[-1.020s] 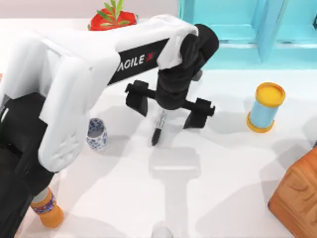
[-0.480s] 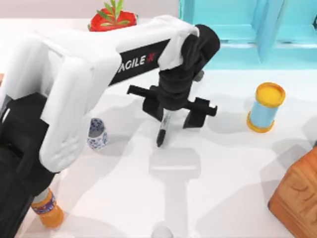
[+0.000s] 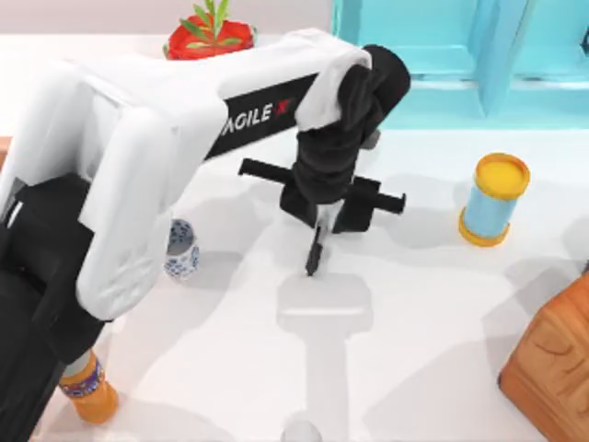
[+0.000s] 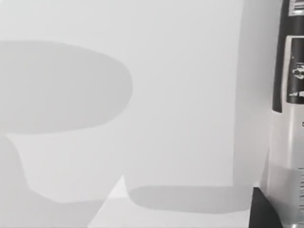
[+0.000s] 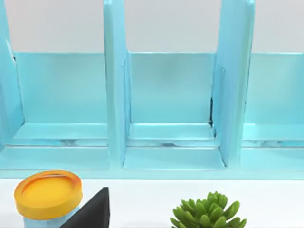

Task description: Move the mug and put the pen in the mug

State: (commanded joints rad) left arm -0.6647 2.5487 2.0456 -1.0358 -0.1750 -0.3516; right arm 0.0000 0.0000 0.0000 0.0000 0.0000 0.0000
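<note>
The pen (image 3: 313, 249), a slim black marker with a pale label band, lies near the table's middle. My left gripper (image 3: 324, 214) is shut on its far end. In the left wrist view the pen (image 4: 289, 90) runs close along one edge, over bare white table. The mug (image 3: 181, 249), small and white with a blue pattern, stands upright to the left of the pen, partly behind my left arm's white body. My right arm is parked, and a black part of my right gripper (image 5: 92, 214) shows in its wrist view.
A light-blue cylinder (image 3: 494, 199) with yellow ends stands at the right. An orange bottle (image 3: 89, 392) is at the front left and a wooden block (image 3: 552, 368) at the front right. A teal shelf (image 3: 460, 46) and a red potted plant (image 3: 208, 33) line the back.
The left gripper's fingers have closed in from wide open onto the pen. The pen has shifted a little to the right and still lies at about the same slant.
</note>
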